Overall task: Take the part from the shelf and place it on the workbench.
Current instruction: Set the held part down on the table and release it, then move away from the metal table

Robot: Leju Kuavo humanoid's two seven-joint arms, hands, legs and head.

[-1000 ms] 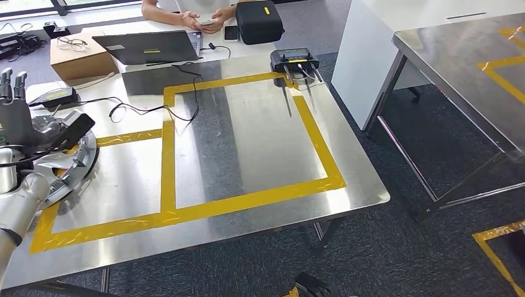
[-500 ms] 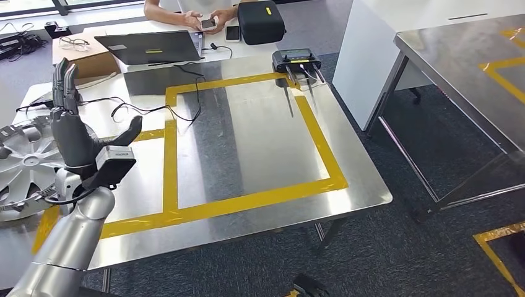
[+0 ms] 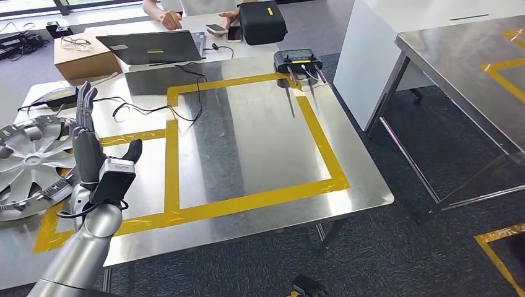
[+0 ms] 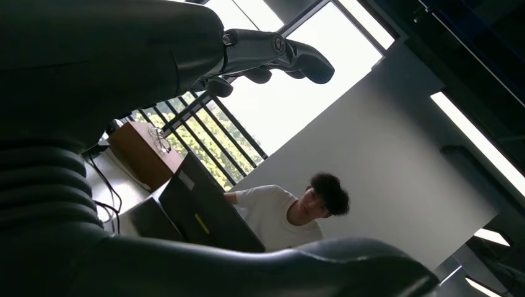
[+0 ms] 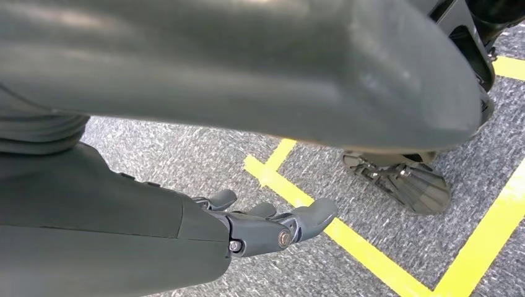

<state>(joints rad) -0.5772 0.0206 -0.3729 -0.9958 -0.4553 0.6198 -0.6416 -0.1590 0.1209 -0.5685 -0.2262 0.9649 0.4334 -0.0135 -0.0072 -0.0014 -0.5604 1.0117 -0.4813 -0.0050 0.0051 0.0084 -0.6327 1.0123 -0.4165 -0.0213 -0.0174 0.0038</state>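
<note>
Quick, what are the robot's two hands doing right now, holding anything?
Left robot hand: open, holding nothing, raised beside the hubcap.
Right robot hand: open, holding nothing, hanging above the floor.

A steel tabletop [image 3: 247, 142] filled the middle of the frame, marked with yellow tape [image 3: 322, 148] in two adjoining rectangles. At its left edge lay a silver hubcap [image 3: 31, 162], partly overhanging the tape. Toward the upper left sat a cardboard box [image 3: 83, 59] with glasses [image 3: 73, 42] on top, an open laptop [image 3: 151, 46] beside it, and a black cable [image 3: 155, 110] trailing across the steel. A black controller [image 3: 296, 60] rested at the top of the larger rectangle, its antennas lying inward.
</note>
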